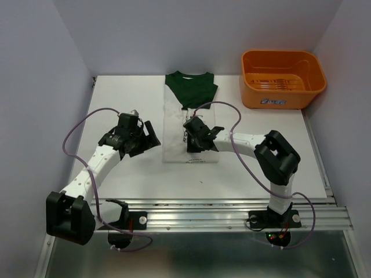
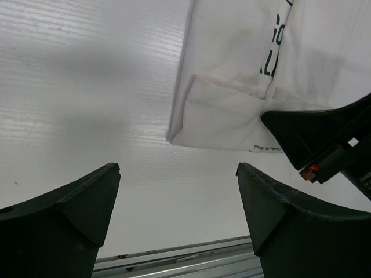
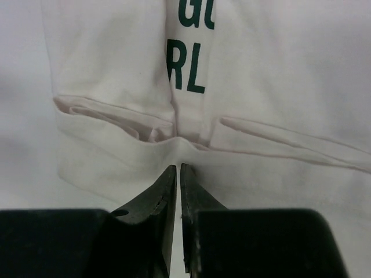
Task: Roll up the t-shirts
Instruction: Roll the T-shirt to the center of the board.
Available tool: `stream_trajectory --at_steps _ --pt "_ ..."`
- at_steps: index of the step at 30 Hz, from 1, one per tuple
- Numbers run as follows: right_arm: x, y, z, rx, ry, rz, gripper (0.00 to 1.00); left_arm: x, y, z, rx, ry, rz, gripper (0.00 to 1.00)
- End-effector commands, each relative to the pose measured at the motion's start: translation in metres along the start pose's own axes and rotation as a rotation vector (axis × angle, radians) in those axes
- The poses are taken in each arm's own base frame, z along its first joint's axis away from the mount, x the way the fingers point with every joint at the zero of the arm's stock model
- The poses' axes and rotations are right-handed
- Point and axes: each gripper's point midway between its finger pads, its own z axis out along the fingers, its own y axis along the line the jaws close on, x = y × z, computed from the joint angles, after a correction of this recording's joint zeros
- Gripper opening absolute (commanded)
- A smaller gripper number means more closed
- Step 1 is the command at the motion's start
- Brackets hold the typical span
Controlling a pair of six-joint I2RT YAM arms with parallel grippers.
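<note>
- Rolling the t-shirt (image 1: 174,133) cleanly looks to depend on its near hem (image 3: 116,116): the garment lies in the middle of the tabletop (image 1: 261,174) as a long strip folded lengthwise, white at the near end and dark green (image 1: 191,87) at the far end.
- The first turn should be tight and square, I judge, with both near corners lifted together so the roll does not skew to one side.
- The side flaps are only loosely laid over the dark lettering (image 3: 186,69), so a gentle, level pull would keep them from splaying open.
- Soft cloth sags between two holds, so the turn should stay low on the tabletop as it goes toward the green end.
- The right pincer (image 3: 178,174) is closed at the middle of the hem. The creases run in to its tips, so it seems to press or sweep over the white cloth, holding none.
- The left pincer (image 2: 179,220) stands wide open with nothing between its fingers (image 2: 64,214), well above bare tabletop just beside the shirt's near left corner (image 2: 174,136) and not touching it.
- An orange basket (image 1: 272,99) sits at the far right, well apart from the shirt.
</note>
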Motion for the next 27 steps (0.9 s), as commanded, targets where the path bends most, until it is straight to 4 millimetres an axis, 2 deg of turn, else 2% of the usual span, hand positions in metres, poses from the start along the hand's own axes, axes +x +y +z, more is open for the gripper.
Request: stream_trajectory --at_steps 1,3,4,6,7,8,10,12,14,16,17,18,21,22,23,24,26,27 --pt "-0.037 0.0 -0.046 0.0 -0.15 0.025 0.13 -0.006 -0.002 -0.003 0.04 -0.081 -0.008 0.93" --pt "-0.048 -0.004 -0.067 -0.013 -0.194 0.05 0.15 -0.004 -0.001 0.0 0.038 -0.077 -0.01 0.93" --pt "-0.044 -0.021 -0.068 0.015 -0.19 0.075 0.18 0.0 -0.001 0.005 0.036 -0.054 0.001 0.93" --pt "-0.05 -0.033 -0.084 0.006 -0.214 0.118 0.2 0.004 0.0 0.01 0.026 -0.024 0.021 0.93" --pt "-0.049 -0.039 -0.088 0.0 -0.209 0.136 0.22 0.006 0.0 0.012 0.022 -0.006 0.042 0.93" --pt "-0.042 -0.059 -0.086 0.029 -0.192 0.169 0.26 0.011 0.002 0.018 0.012 0.024 0.046 0.93" --pt "-0.041 -0.067 -0.1 0.003 -0.198 0.203 0.35 0.017 0.002 0.024 0.016 0.045 0.042 0.93" --pt "-0.032 -0.081 -0.106 -0.012 -0.18 0.251 0.39 0.024 0.0 0.03 0.044 0.056 0.019 0.9" --pt "-0.022 -0.085 -0.11 -0.03 -0.161 0.271 0.43 0.03 -0.001 0.033 0.061 0.07 0.006 0.89" --pt "-0.009 -0.094 -0.11 -0.047 -0.134 0.312 0.51 0.039 0.001 0.042 0.071 0.101 -0.003 0.86" --pt "-0.002 -0.094 -0.109 -0.057 -0.122 0.322 0.57 0.042 0.002 0.047 0.063 0.115 -0.011 0.86" --pt "0.001 -0.093 -0.108 -0.075 -0.123 0.344 0.59 0.046 0.003 0.049 0.059 0.125 -0.014 0.85" --pt "0.024 -0.105 -0.1 -0.071 -0.089 0.391 0.61 0.054 0.004 0.058 0.063 0.144 -0.026 0.83" --pt "0.034 -0.102 -0.098 -0.112 -0.065 0.422 0.61 0.058 0.004 0.061 0.065 0.151 -0.028 0.81" --pt "0.037 -0.101 -0.097 -0.128 -0.066 0.443 0.61 0.058 0.002 0.061 0.071 0.149 -0.029 0.8" --pt "0.032 -0.095 -0.099 -0.17 -0.09 0.48 0.62 0.061 0.003 0.064 0.068 0.159 -0.037 0.79" --pt "0.042 -0.1 -0.095 -0.164 -0.082 0.513 0.62 0.066 0.004 0.07 0.064 0.169 -0.04 0.76" --pt "0.04 -0.102 -0.094 -0.16 -0.095 0.532 0.62 0.069 0.004 0.072 0.062 0.173 -0.045 0.74"
